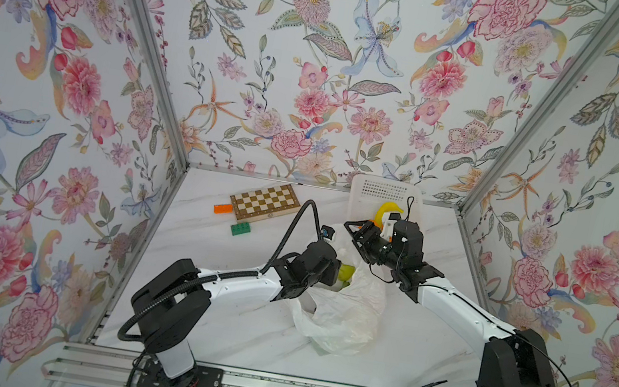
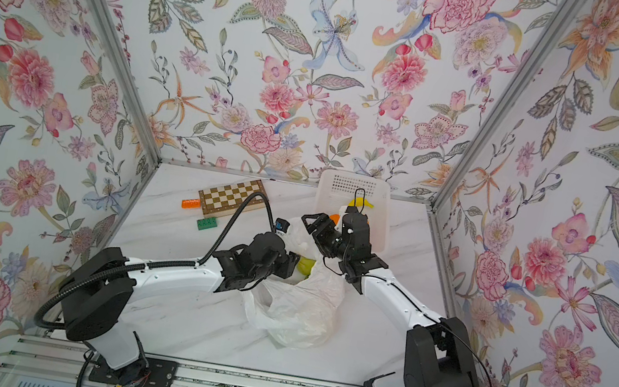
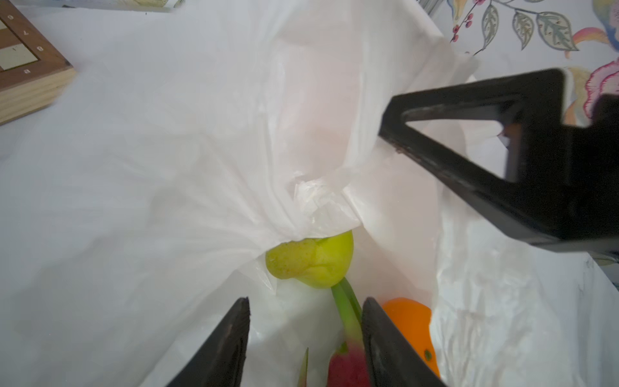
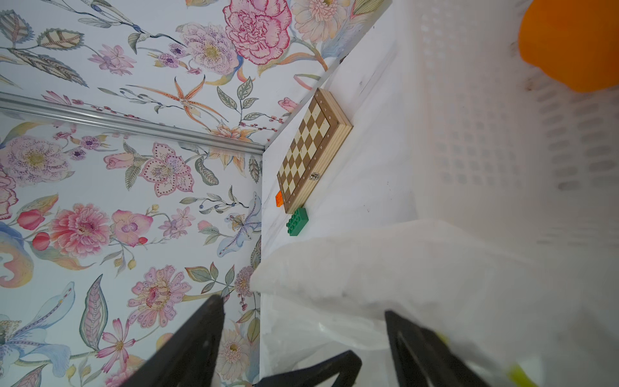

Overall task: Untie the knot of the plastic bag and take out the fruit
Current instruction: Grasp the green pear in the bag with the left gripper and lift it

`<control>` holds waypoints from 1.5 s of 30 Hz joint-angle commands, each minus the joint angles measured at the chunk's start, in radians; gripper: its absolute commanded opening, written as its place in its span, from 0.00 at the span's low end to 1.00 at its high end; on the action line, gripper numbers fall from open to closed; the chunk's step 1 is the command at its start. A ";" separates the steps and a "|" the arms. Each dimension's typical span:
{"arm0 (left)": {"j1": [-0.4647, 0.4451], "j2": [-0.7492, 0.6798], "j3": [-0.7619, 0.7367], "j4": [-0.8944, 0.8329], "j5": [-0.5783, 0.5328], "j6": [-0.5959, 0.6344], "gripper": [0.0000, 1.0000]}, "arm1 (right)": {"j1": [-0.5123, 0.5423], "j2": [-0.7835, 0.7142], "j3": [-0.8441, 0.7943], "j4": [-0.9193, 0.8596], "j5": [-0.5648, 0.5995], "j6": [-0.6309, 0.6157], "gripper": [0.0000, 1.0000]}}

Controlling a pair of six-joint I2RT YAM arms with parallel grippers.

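- The plastic bag (image 1: pixel 347 314) lies slumped at the centre of the bench (image 1: pixel 219 327) in both top views. Its mouth gapes toward the upper middle, between the two arms.
- What may be the knot (image 3: pixel 318 201), a bunched gather of film, sits mid-frame in the left wrist view. I cannot tell whether it is tied, but fruit shows bare below it, so the opening looks sufficient.
- The left jaws stand partly apart inside the mouth. They straddle the dragon fruit (image 3: pixel 346 367) at that view's lower edge without closing on it. A green fruit (image 3: pixel 311 261) lies just ahead and a bagged orange (image 3: pixel 412 321) at lower right.
- The right jaws are wide, with bag film lying between them; no grip is evident.
- One orange piece (image 4: pixel 569 43) sits in the white basket (image 1: pixel 384 189) near the banana (image 1: pixel 389 210). The rest appear left to lift out.
- The basket stands at the bench's upper right, just behind the right wrist, so that path is tight.
- The chessboard (image 1: pixel 265 201) and green brick (image 1: pixel 240 228) sit at upper left, well apart from the bag.
- The lower-left bench looks free, and side walls hem both arms.
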 commanded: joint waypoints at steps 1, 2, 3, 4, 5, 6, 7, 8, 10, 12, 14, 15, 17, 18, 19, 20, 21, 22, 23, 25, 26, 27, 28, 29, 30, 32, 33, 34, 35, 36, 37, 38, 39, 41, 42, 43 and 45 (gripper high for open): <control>0.027 0.050 0.035 0.014 0.055 -0.029 0.56 | -0.007 0.008 0.024 0.025 -0.001 0.013 0.78; 0.032 0.067 0.041 0.018 0.069 -0.039 0.56 | -0.008 0.010 0.022 0.024 -0.003 0.016 0.78; 0.036 0.084 0.047 0.018 0.078 -0.048 0.56 | -0.008 0.011 0.021 0.024 -0.004 0.019 0.78; 0.044 0.101 0.056 0.015 0.089 -0.059 0.56 | -0.008 0.012 0.022 0.024 -0.006 0.020 0.78; 0.050 0.117 0.065 0.018 0.101 -0.071 0.56 | -0.008 0.013 0.022 0.024 -0.007 0.020 0.78; 0.055 0.129 0.071 0.025 0.113 -0.081 0.56 | -0.007 0.014 0.024 0.024 -0.010 0.020 0.78; 0.061 0.143 0.076 0.035 0.125 -0.091 0.56 | -0.009 0.013 0.024 0.023 -0.009 0.022 0.78; 0.066 0.157 0.082 0.042 0.141 -0.104 0.56 | -0.009 0.011 0.024 0.022 -0.011 0.023 0.78; 0.075 0.177 0.087 0.065 0.167 -0.125 0.56 | -0.010 0.009 0.026 0.019 -0.013 0.020 0.79; 0.086 0.196 0.092 0.081 0.188 -0.147 0.58 | -0.011 0.006 0.025 0.015 -0.015 0.020 0.79; 0.094 0.217 0.097 0.094 0.197 -0.165 0.64 | -0.013 0.003 0.024 0.014 -0.017 0.019 0.79; 0.099 0.225 0.097 0.103 0.204 -0.172 0.67 | -0.013 0.001 0.023 0.013 -0.017 0.020 0.79; 0.109 0.248 0.088 0.154 0.229 -0.190 0.71 | -0.014 0.001 0.022 0.011 -0.022 0.020 0.79; 0.115 0.261 0.087 0.170 0.243 -0.204 0.71 | -0.014 0.001 0.022 0.010 -0.023 0.020 0.79; 0.121 0.272 0.085 0.183 0.257 -0.219 0.72 | -0.014 0.000 0.022 0.009 -0.025 0.021 0.79; 0.125 0.281 0.082 0.200 0.268 -0.231 0.71 | -0.014 -0.001 0.022 0.007 -0.026 0.019 0.79; 0.125 0.287 0.078 0.213 0.276 -0.238 0.70 | -0.014 -0.003 0.022 0.007 -0.026 0.019 0.79; 0.126 0.291 0.075 0.231 0.284 -0.239 0.69 | -0.016 -0.001 0.023 0.005 -0.024 0.018 0.80; 0.125 0.293 0.073 0.250 0.294 -0.234 0.67 | -0.016 -0.003 0.021 0.005 -0.024 0.018 0.80; 0.127 0.301 0.077 0.268 0.319 -0.226 0.62 | -0.016 0.000 0.021 0.004 -0.026 0.018 0.80; 0.128 0.304 0.081 0.265 0.327 -0.224 0.59 | -0.016 0.001 0.020 0.004 -0.027 0.018 0.80; 0.126 0.308 0.085 0.264 0.335 -0.223 0.55 | -0.016 0.001 0.020 0.005 -0.028 0.019 0.80; 0.128 0.310 0.085 0.264 0.335 -0.223 0.52 | -0.016 0.000 0.019 0.004 -0.029 0.021 0.80; 0.128 0.310 0.085 0.264 0.337 -0.225 0.48 | -0.015 -0.002 0.015 0.005 -0.029 0.021 0.80; 0.129 0.309 0.086 0.262 0.337 -0.228 0.45 | -0.016 -0.005 0.014 0.004 -0.029 0.021 0.80; 0.129 0.308 0.089 0.254 0.342 -0.234 0.41 | -0.018 -0.012 0.008 0.004 -0.026 0.021 0.80; 0.129 0.306 0.089 0.251 0.344 -0.233 0.40 | -0.019 -0.017 0.005 0.005 -0.024 0.020 0.80; 0.129 0.302 0.088 0.249 0.347 -0.233 0.39 | -0.020 -0.020 0.003 0.005 -0.023 0.020 0.80; 0.129 0.298 0.087 0.249 0.347 -0.234 0.38 | -0.021 -0.023 0.001 0.003 -0.023 0.020 0.80; 0.129 0.290 0.083 0.248 0.350 -0.234 0.37 | -0.022 -0.025 0.000 0.003 -0.023 0.020 0.80; 0.129 0.278 0.077 0.250 0.352 -0.234 0.36 | -0.021 -0.028 -0.002 0.003 -0.021 0.020 0.80; 0.129 0.265 0.070 0.255 0.355 -0.236 0.35 | -0.022 -0.029 -0.002 0.003 -0.020 0.020 0.81; 0.128 0.247 0.053 0.273 0.361 -0.238 0.34 | -0.022 -0.031 -0.002 0.003 -0.018 0.024 0.81; 0.126 0.206 0.016 0.314 0.370 -0.241 0.34 | -0.022 -0.031 -0.002 0.005 -0.017 0.026 0.81; 0.125 0.184 -0.002 0.330 0.373 -0.239 0.34 | -0.022 -0.030 -0.001 0.006 -0.014 0.030 0.81; 0.123 0.163 -0.015 0.333 0.373 -0.234 0.34 | -0.022 -0.028 0.001 0.006 -0.009 0.030 0.81; 0.118 0.129 -0.031 0.328 0.377 -0.216 0.34 | -0.022 -0.025 0.008 0.006 -0.003 0.031 0.81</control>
